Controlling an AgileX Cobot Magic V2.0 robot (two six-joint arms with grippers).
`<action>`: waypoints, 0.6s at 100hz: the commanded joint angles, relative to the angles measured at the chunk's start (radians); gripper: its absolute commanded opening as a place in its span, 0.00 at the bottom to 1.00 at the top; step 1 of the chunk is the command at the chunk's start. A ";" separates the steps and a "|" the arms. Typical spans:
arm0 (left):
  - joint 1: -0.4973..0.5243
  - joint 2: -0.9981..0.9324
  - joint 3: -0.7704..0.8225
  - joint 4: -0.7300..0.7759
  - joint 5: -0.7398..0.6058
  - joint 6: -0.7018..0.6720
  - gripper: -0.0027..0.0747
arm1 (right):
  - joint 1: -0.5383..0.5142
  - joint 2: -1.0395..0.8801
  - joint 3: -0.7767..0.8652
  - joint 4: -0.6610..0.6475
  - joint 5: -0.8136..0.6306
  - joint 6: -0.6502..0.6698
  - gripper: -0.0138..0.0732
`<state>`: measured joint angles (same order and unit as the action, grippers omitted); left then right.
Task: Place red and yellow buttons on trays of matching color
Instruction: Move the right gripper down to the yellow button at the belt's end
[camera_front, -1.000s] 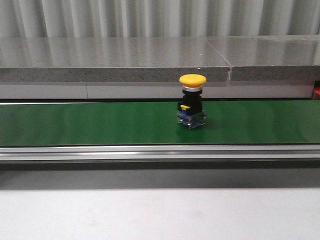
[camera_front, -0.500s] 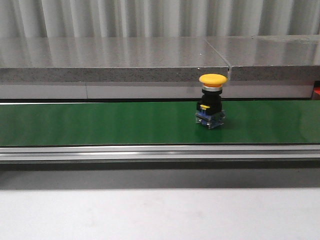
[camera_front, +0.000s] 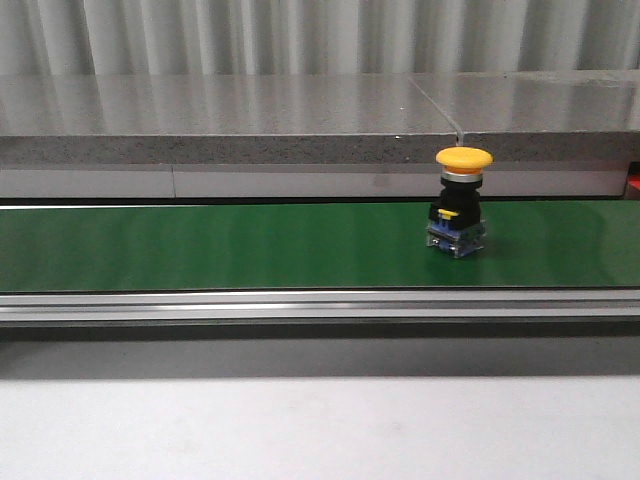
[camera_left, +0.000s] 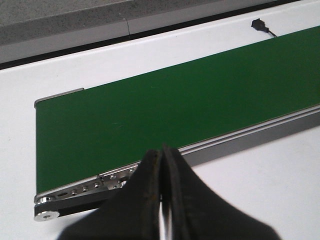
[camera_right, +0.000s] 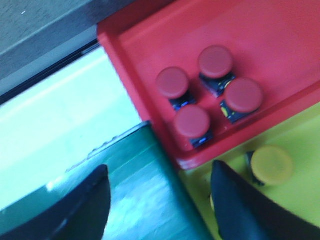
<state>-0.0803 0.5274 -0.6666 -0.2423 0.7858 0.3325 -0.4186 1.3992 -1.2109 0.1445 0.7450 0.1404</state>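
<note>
Red round buttons (camera_right: 207, 97) in red tray (camera_right: 280, 35), yellow-capped button (camera_front: 459, 202) on green belt (camera_front: 200, 247) at three o'clock unpicked; left gripper (camera_left: 161, 200) pinched empty, right gripper (camera_right: 160, 200) wide, empty.

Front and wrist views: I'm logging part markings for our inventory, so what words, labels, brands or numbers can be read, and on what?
None can be read in any view.
Yellow button on the green belt: small yellow tag on its black body, too small to read.
Red buttons in the red tray: base markings blurred, unreadable.
</note>
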 joint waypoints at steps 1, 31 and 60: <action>-0.008 0.002 -0.027 -0.024 -0.065 -0.003 0.01 | 0.027 -0.084 0.017 0.000 -0.030 -0.017 0.68; -0.008 0.002 -0.027 -0.024 -0.065 -0.003 0.01 | 0.158 -0.179 0.094 0.001 0.020 -0.042 0.68; -0.008 0.002 -0.027 -0.024 -0.065 -0.003 0.01 | 0.330 -0.163 0.083 0.004 0.108 -0.123 0.68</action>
<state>-0.0803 0.5274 -0.6666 -0.2423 0.7858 0.3325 -0.1315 1.2517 -1.0944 0.1445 0.8565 0.0774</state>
